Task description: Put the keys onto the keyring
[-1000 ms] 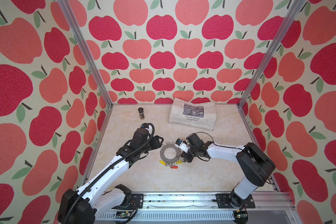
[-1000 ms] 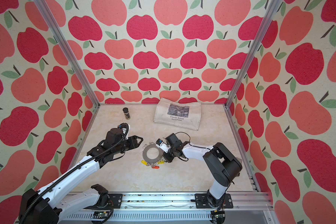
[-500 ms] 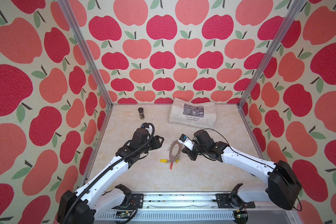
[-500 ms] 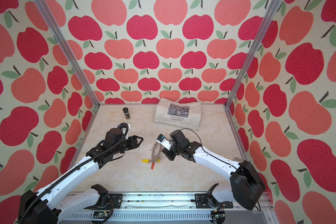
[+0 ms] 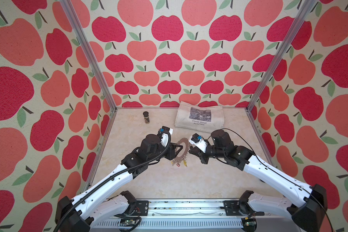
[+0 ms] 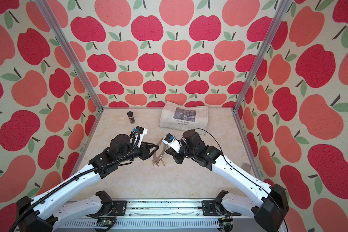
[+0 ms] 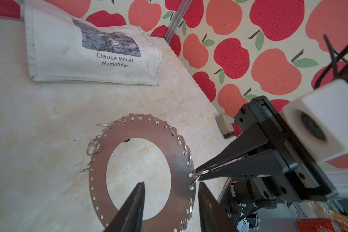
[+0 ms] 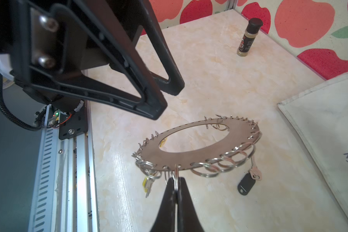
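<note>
Keys [image 8: 249, 180] hung tag-down off tilted keyring [image 8: 189, 158], near right gripper [image 8: 175, 181] clamped on a rim ring [image 8: 176, 173], left gripper [image 7: 171, 185] jaws parted above.

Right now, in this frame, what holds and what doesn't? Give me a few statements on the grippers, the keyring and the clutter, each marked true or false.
1. The right gripper is shut on one of the small wire rings at the rim of the keyring. True.
2. The left gripper is clamped on the keyring's disc. False: its jaws stand open and grip nothing.
3. The keyring lies flat on the table. False: it is held up off the table, tilted, with keys dangling below it.
4. The spice bottle stands upright near the back of the table. True.
</note>
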Controlling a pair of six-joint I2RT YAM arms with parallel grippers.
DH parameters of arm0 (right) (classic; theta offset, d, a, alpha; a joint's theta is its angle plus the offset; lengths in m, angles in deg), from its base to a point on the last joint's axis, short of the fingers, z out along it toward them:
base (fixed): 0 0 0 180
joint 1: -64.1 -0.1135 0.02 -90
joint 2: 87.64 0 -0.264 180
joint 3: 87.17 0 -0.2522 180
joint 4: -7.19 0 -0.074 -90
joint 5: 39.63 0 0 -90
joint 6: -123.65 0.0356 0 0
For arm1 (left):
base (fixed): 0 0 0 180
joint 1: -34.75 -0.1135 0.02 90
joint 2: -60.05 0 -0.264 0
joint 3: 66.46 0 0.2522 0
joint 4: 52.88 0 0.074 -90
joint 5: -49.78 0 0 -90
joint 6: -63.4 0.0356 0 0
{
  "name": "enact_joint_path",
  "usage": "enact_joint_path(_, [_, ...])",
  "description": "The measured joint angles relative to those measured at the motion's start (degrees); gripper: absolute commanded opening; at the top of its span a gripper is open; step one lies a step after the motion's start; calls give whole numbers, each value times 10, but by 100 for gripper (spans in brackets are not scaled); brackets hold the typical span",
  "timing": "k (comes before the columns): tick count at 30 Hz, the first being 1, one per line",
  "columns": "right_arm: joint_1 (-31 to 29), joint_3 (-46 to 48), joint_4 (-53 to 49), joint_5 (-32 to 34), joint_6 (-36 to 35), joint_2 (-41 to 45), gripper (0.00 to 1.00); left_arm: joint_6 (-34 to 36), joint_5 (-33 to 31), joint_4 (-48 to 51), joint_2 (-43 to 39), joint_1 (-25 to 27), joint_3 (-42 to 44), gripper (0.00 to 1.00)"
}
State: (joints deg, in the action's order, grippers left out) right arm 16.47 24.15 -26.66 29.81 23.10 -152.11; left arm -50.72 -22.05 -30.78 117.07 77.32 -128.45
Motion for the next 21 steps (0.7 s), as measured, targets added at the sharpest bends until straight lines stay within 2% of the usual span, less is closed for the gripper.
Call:
enact_joint_path(9, [0, -25, -54, -67, -21, 9, 0, 110, 21, 33, -4, 31, -60, 28])
enact_joint_path(16, [0, -67, -94, -110, -37, 4, 0, 201, 33, 96, -6, 60, -92, 26])
enact_joint_path(21, [0, -85, -115, -124, -50, -5, 0, 240, 43, 120, -15, 68, -95, 26])
